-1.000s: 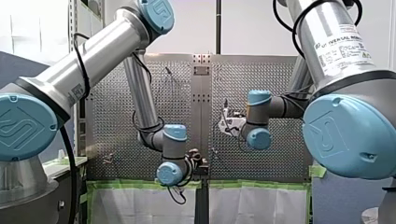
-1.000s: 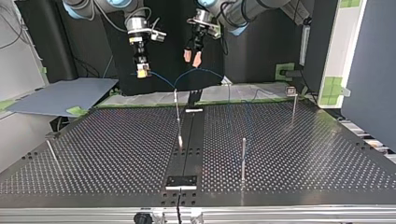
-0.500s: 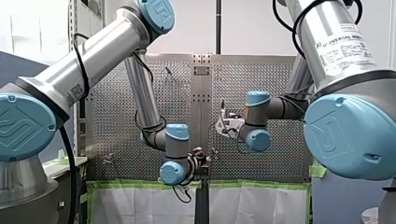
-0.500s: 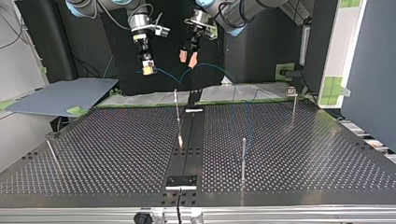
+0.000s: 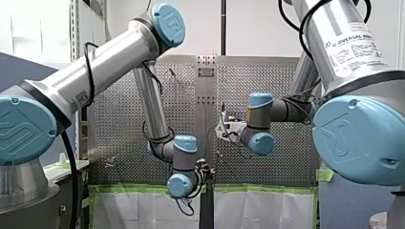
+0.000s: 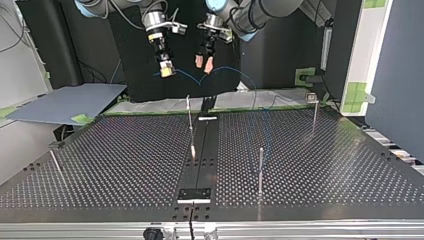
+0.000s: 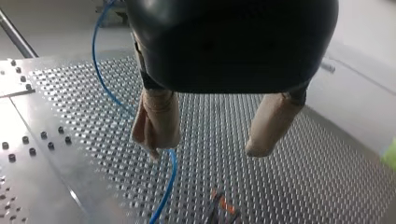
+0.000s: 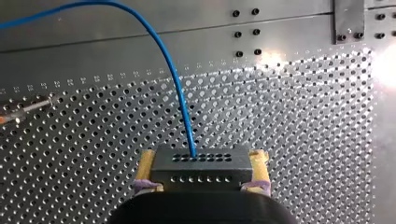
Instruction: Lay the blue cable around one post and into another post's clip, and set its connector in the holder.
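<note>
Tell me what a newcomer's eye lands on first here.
The blue cable, hanging in mid-air between my two raised grippers at the table's far edge in the top view. My right gripper is shut on its black connector. My left gripper is open, with the cable running past one finger. Thin posts stand on the table.

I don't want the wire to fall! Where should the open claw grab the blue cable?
Grab the blue cable on its free stretch beyond the connector, which my right claw holds. My left claw hangs open with the thin strand beside one pad, so I'd pinch across it sideways.
</note>
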